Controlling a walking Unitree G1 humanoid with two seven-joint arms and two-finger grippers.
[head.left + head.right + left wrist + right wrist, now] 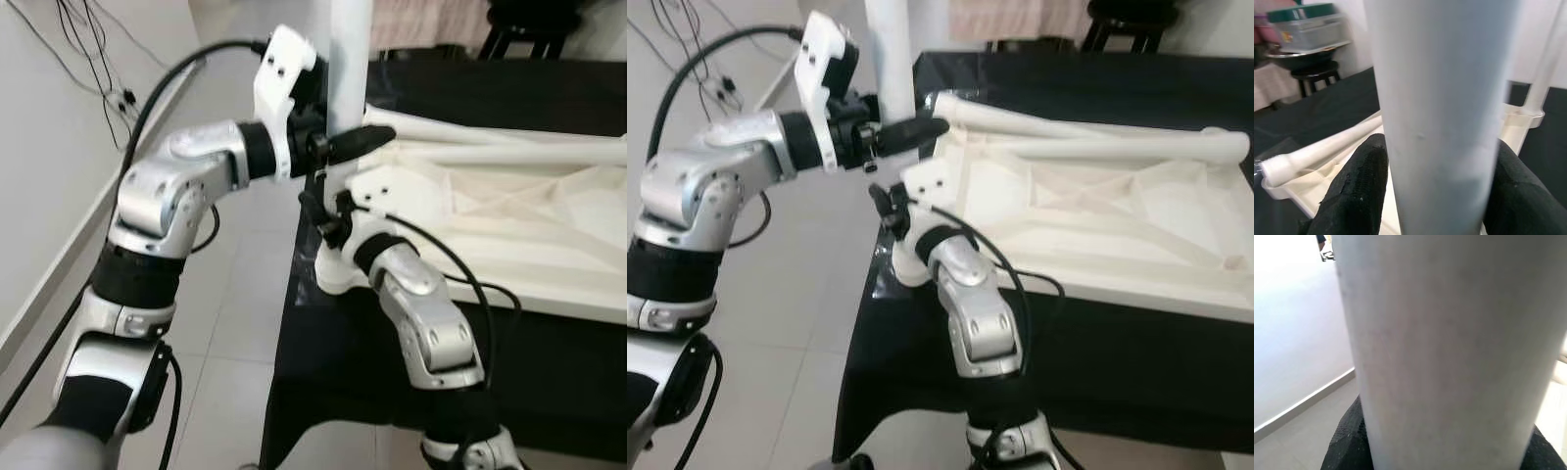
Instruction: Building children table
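At tabletop (509, 225) corner: left gripper (338, 147), right gripper (328, 211), jaws clamped on upright leg (350, 59); box (1308, 29) label blurred, perhaps unreadable.

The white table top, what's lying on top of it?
Two loose legs lie across the upside-down table top. An upright leg stands at its corner, its foot visible below both grippers.

a smooth plain white round table leg (350, 59) stands between black textured fingers (1354, 188). the upturned cream-white ribbed plastic tabletop (1117, 211) lies on a black cloth-covered surface (1136, 352). the arms are silver with black joints and white wrist housings. pale grey floor tiles (235, 323), off-white wall (49, 147); a green-lidded box (1305, 27) looks blurred.
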